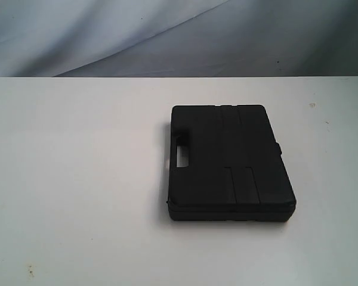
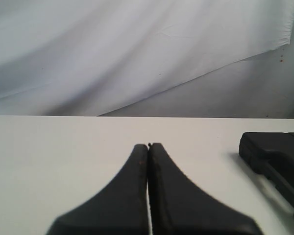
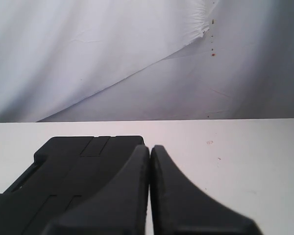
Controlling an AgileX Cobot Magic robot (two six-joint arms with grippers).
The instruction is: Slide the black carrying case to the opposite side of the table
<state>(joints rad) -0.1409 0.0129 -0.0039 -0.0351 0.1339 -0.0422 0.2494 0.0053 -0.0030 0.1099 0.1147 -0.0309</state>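
The black carrying case (image 1: 230,162) lies flat on the white table (image 1: 77,179), right of centre, its handle cut-out facing left. Neither arm shows in the exterior view. In the left wrist view my left gripper (image 2: 148,145) is shut with nothing in it, and the case (image 2: 277,154) lies off to one side, apart from it. In the right wrist view my right gripper (image 3: 150,147) is shut and empty too, with the case (image 3: 73,171) close beside and partly behind one finger; contact cannot be judged.
A wrinkled white cloth backdrop (image 1: 167,36) hangs behind the table's far edge. Small specks (image 1: 312,105) mark the tabletop to the right of the case. Wide bare tabletop stretches to the left of the case.
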